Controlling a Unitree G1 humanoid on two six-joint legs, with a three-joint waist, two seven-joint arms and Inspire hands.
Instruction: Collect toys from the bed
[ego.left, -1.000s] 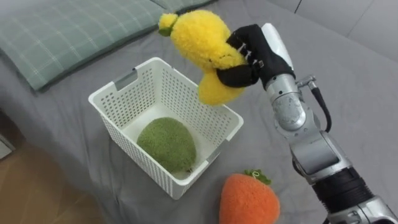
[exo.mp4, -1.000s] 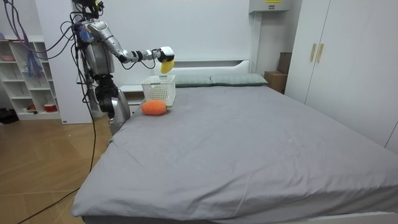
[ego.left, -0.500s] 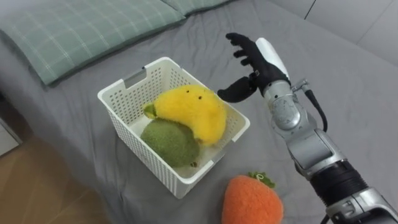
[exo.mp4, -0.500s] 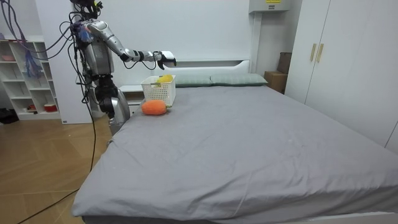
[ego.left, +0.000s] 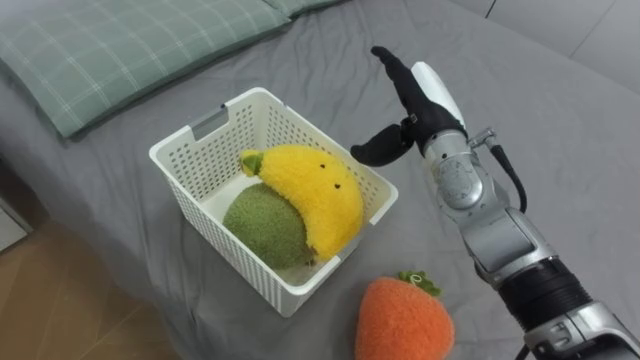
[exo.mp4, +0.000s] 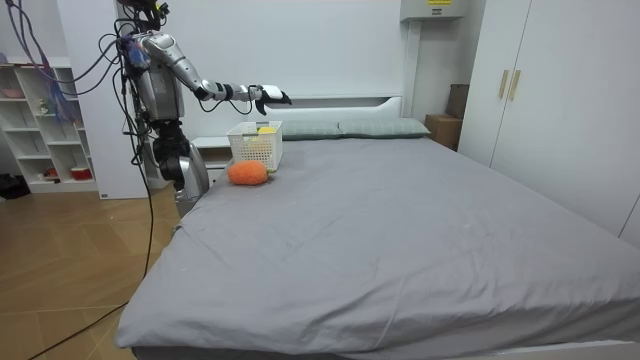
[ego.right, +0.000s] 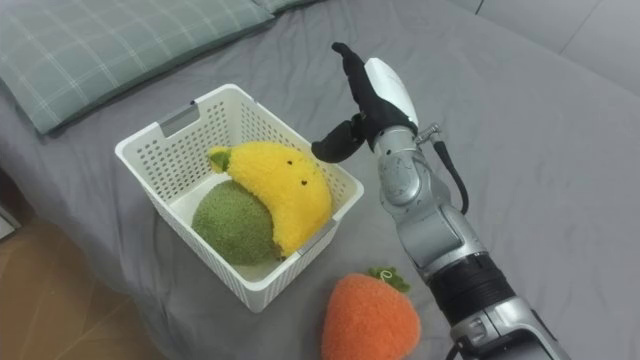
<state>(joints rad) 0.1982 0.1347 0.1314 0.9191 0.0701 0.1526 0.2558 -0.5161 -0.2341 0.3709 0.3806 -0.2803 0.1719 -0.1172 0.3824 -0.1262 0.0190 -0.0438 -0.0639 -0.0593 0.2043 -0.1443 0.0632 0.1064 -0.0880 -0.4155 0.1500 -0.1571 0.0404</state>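
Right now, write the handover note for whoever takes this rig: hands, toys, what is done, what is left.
Right robot hand: open and empty, fingers straight, raised over the bed just past the basket's far right corner.
White basket: on the grey bed, near its edge and the checked pillow.
Done: the yellow plush toy lies in the basket on top of the green plush toy, its end leaning on the rim.
Left: the orange plush toy with green leaves lies on the bed beside the basket. Pick it up and put it in.
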